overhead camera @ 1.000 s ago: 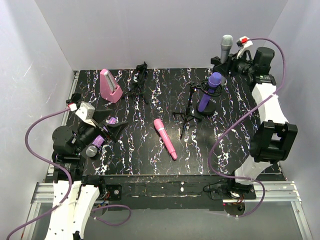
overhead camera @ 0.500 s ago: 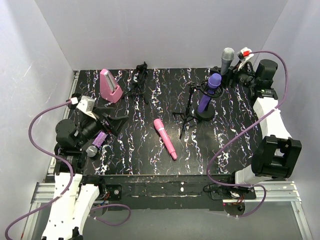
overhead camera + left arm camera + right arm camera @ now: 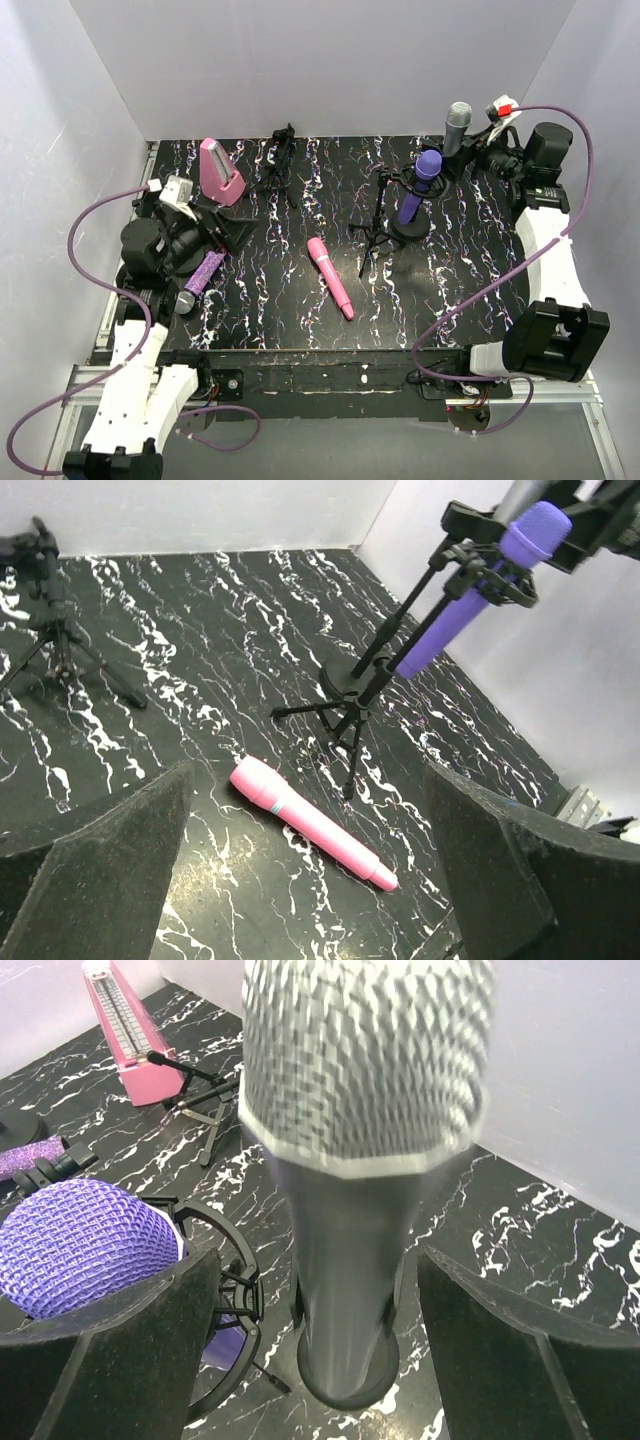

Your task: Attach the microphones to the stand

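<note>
Silver-grey microphone (image 3: 457, 118) is seen from above, upright at far right, base masked by the right gripper (image 3: 472, 150); the glittery purple microphone (image 3: 200, 282) is partly hidden under the left gripper (image 3: 226, 238). At the left wrist, the pink microphone (image 3: 312, 825) lies flat, head leftward, beyond wide-open empty jaws. At the right wrist, the silver-grey shaft is flanked by parted fingers (image 3: 120, 1360), ungripped.

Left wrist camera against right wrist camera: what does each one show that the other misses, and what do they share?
Only the left wrist view shows the pink microphone, lying flat on the table. Only the right wrist view shows the pink box and the glittery purple microphone at its left edge. It also shows the silver microphone close up, upright between the fingers of the right gripper. Both show the purple microphone mounted above the table and the small empty tripod.
</note>
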